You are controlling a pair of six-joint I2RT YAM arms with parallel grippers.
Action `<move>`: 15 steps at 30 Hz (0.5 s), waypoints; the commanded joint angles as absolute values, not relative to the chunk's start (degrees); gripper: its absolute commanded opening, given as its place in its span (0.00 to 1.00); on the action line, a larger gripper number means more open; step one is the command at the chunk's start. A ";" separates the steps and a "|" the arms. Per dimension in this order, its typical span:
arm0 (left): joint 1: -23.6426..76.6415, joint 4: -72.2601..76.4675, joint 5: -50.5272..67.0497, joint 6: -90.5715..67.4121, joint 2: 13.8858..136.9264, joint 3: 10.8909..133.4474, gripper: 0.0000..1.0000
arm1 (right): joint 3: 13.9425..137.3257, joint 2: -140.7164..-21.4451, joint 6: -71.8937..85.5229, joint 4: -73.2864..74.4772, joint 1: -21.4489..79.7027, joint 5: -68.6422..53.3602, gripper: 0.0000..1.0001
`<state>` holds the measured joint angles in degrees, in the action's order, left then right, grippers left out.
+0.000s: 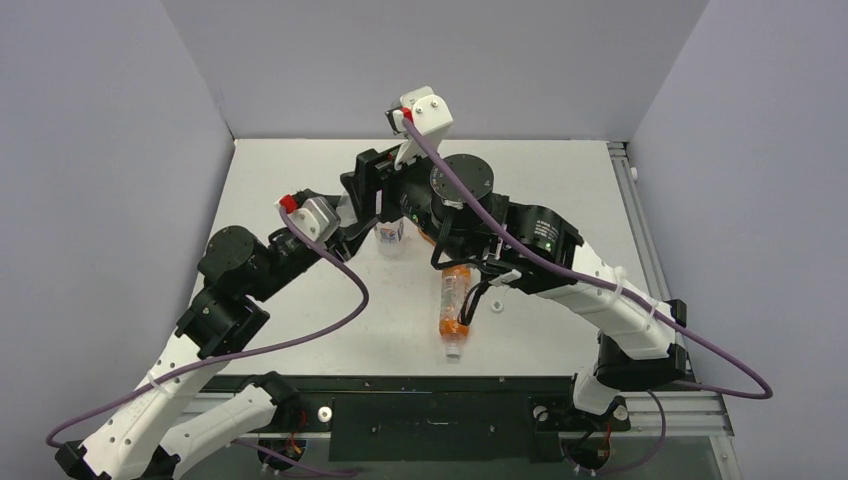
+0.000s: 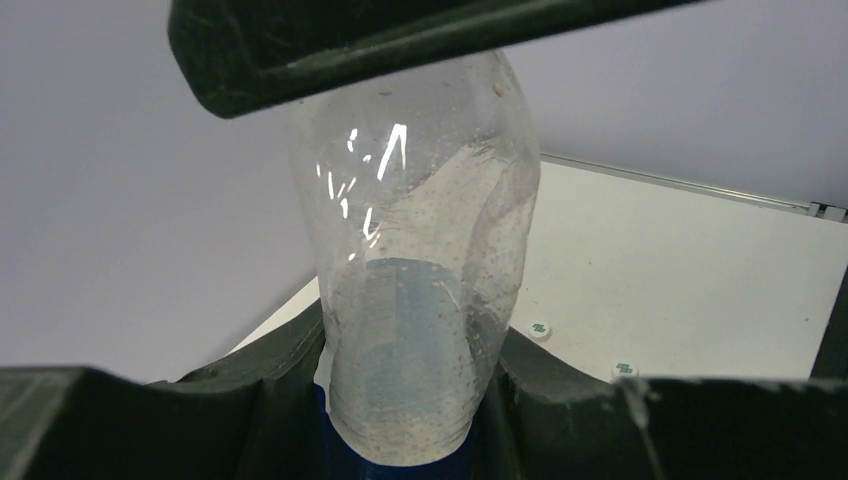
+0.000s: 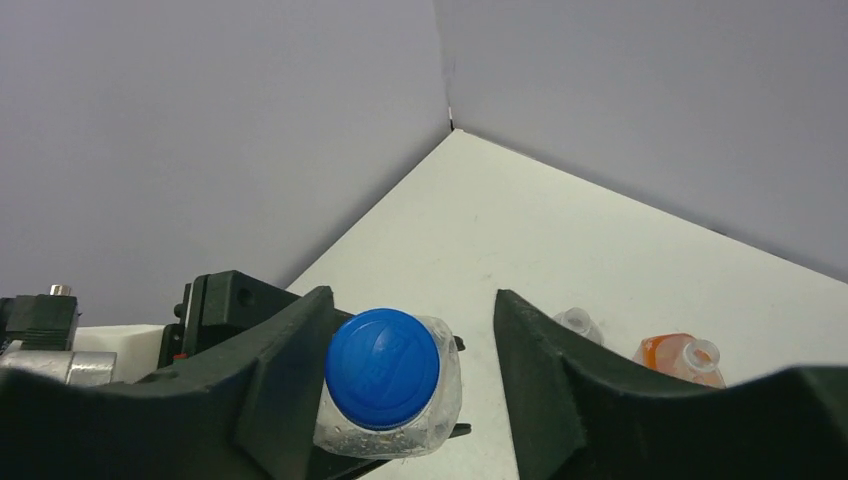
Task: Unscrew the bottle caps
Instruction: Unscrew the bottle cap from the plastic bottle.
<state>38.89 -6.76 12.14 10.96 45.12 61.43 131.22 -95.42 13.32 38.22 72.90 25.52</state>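
bottle work at the near edge of the table (image 1: 400, 345): a slim orange bottle (image 1: 453, 300) lies on its side just ahead of the arm bases, with what looks like a white cap (image 1: 453, 350) on its near end, not yet touched. behind it the left gripper (image 2: 410, 340) is clamped on the body of a clear bottle (image 1: 390, 234), the thin wall visibly dented between the fingers; whether its base rests on the table cannot be told. the blue cap (image 3: 383, 367) sits on the neck, and the right gripper (image 3: 412, 310) hangs over it with jaws apart, the cap between them but just beside one finger and well clear of the other. farther back, the right wrist view shows an open-necked clear bottle (image 3: 578, 322) and an open-necked orange bottle (image 3: 688, 357) near each other, and two loose white caps (image 2: 540, 328) with green marks rest on the table beyond the held bottle, which suggests roughly half the job is done. the main risk from here looks to be the off-centre straddle: closing could shove the neck sideways rather than pinch the cap squarely, and the fingers may slip round its rim. a second hazard is the soft wall, which could buckle or spin inside the left grip once a twist begins, leaving the cap tight.
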 commanded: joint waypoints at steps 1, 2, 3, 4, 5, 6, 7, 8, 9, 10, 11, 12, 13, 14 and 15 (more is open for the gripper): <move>38.94 -5.61 8.85 11.88 44.64 62.04 0.00 | 129.22 -92.82 15.56 32.67 73.37 29.15 0.49; 38.94 -5.57 8.82 11.74 44.56 61.92 0.00 | 128.46 -92.69 15.65 31.59 73.38 29.12 0.45; 38.94 -5.57 8.80 11.71 44.38 61.81 0.00 | 128.30 -92.50 15.93 31.22 73.39 29.03 0.38; 38.94 -5.51 8.84 11.63 44.34 61.55 0.00 | 128.01 -92.48 16.01 30.83 73.39 28.80 0.35; 38.98 -5.40 8.74 11.62 44.20 61.41 0.00 | 127.94 -92.44 16.22 30.67 73.32 28.40 0.30; 38.95 -5.42 8.72 11.56 44.12 61.25 0.00 | 127.74 -92.41 16.37 30.58 73.27 28.13 0.27; 38.99 -5.38 8.68 11.48 43.99 61.08 0.00 | 127.68 -92.38 16.57 30.52 73.09 27.53 0.24; 38.93 -5.37 8.69 11.37 43.92 60.95 0.00 | 127.46 -92.42 16.64 30.51 72.94 26.92 0.22; 38.89 -5.43 8.90 11.17 43.85 60.88 0.00 | 127.36 -92.47 16.75 30.46 72.95 26.60 0.20; 38.90 -5.48 9.06 11.08 43.79 60.85 0.00 | 127.16 -92.55 16.68 30.39 72.93 25.72 0.20; 38.92 -5.72 9.34 10.86 43.74 60.76 0.00 | 127.12 -92.55 16.52 30.25 72.85 25.25 0.19; 38.91 -5.81 9.50 10.70 43.74 60.75 0.00 | 127.16 -92.48 16.43 30.20 72.81 24.16 0.19; 38.97 -5.89 10.09 10.23 43.71 60.67 0.00 | 127.06 -92.38 15.89 29.90 72.79 23.50 0.18; 38.94 -6.06 11.11 9.91 43.64 60.61 0.00 | 126.99 -91.91 15.37 29.63 72.56 21.48 0.14; 38.94 -6.11 11.80 8.94 43.53 60.64 0.00 | 126.54 -91.48 14.30 28.83 72.31 20.10 0.11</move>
